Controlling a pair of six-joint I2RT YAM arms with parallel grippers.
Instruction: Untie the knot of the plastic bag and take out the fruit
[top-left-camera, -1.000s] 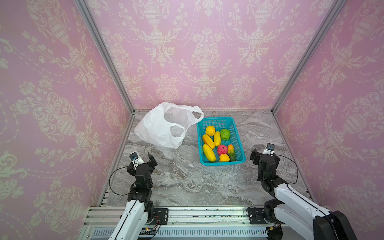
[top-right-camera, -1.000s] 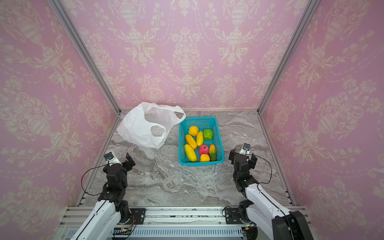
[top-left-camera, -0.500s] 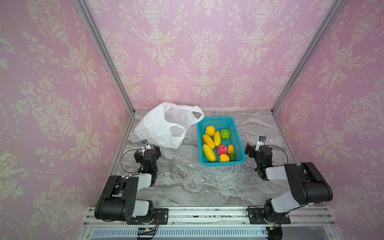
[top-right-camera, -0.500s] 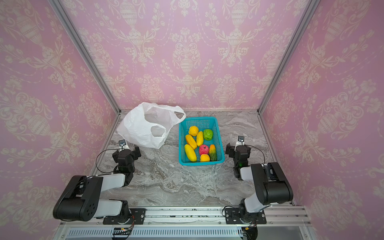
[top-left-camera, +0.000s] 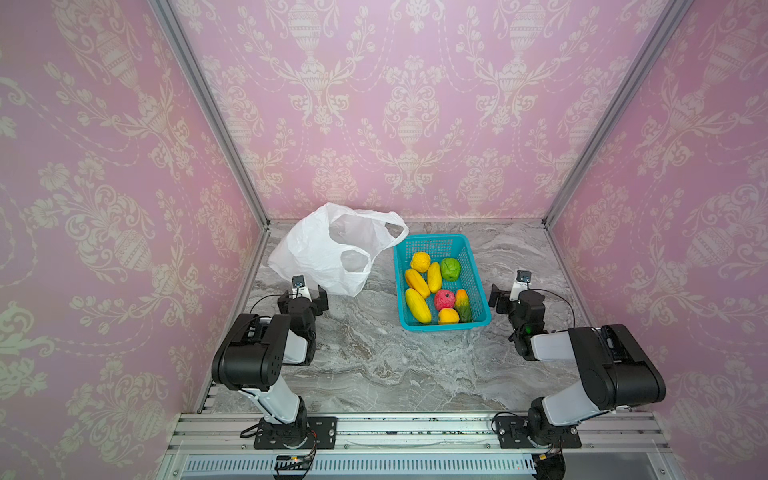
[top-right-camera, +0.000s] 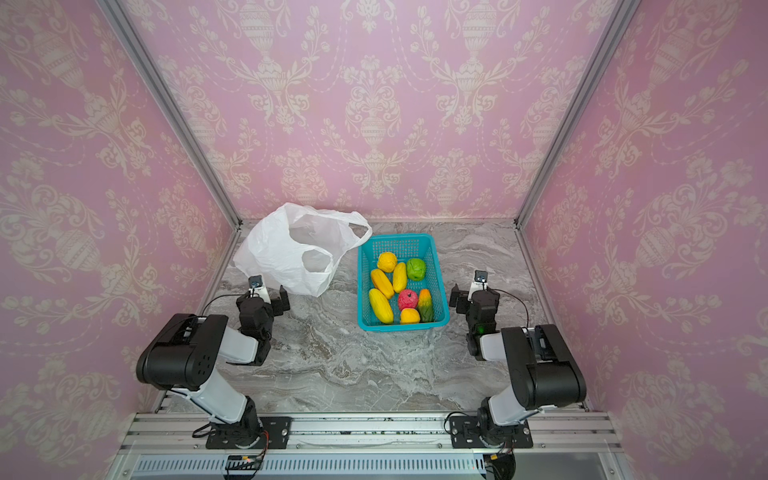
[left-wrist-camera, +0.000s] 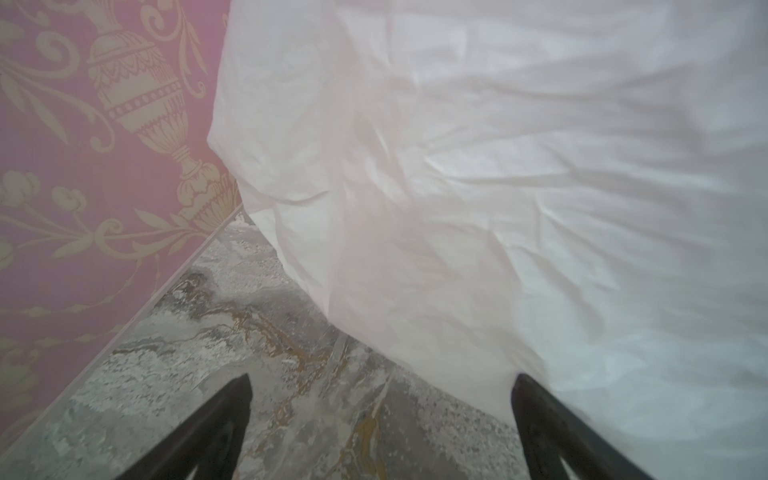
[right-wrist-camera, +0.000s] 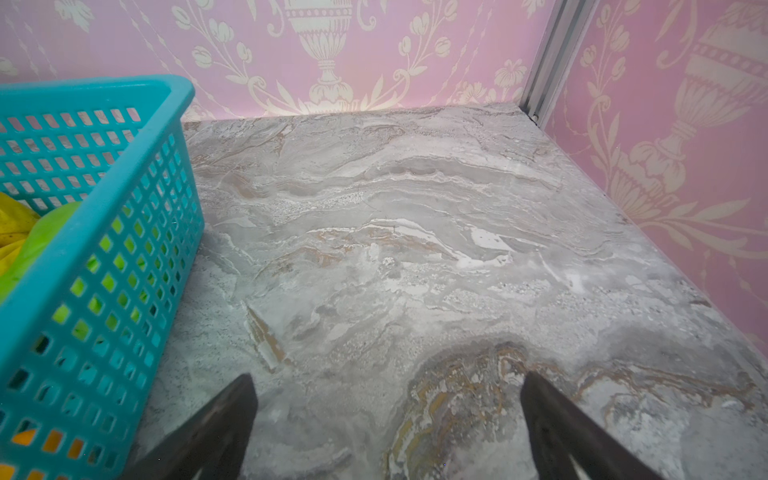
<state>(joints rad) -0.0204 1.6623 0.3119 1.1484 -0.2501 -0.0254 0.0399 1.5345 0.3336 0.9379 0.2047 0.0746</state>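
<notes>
Bag (top-left-camera: 316, 253), white and crinkled, stands at the upper left of the table (top-left-camera: 374, 357) in both top views, against the left wall and just beside the basket (top-left-camera: 442, 326). Its handles (top-left-camera: 386, 218) lie apart and its mouth gapes, so no knot is to be seen. No coloured shape shows through the film. Fruit (top-left-camera: 417, 305) lies in the basket at centre frame: eight pieces, among them three yellow oblongs, a green round and a red one.

Left gripper (left-wrist-camera: 382, 380) sits low at the bag's near edge, its jaws spread wide and holding nothing. The left wrist view shows one fingertip (left-wrist-camera: 524, 384) right at the plastic (touching or merely beside, the picture does not settle). Right gripper (right-wrist-camera: 388, 379) hangs over bare marble just right of the basket, jaws likewise spread and empty.

Judged from this layout, both parts of the task look complete, and the step in hand appears to be parking the arms. To do it well:
- keep the left jaws apart, so no fold of film is pinched;
- draw the left arm straight away from the bag, since a sideways sweep could drag so light a thing;
- keep the right arm clear of the basket wall, so the fruit is not jostled.
</notes>
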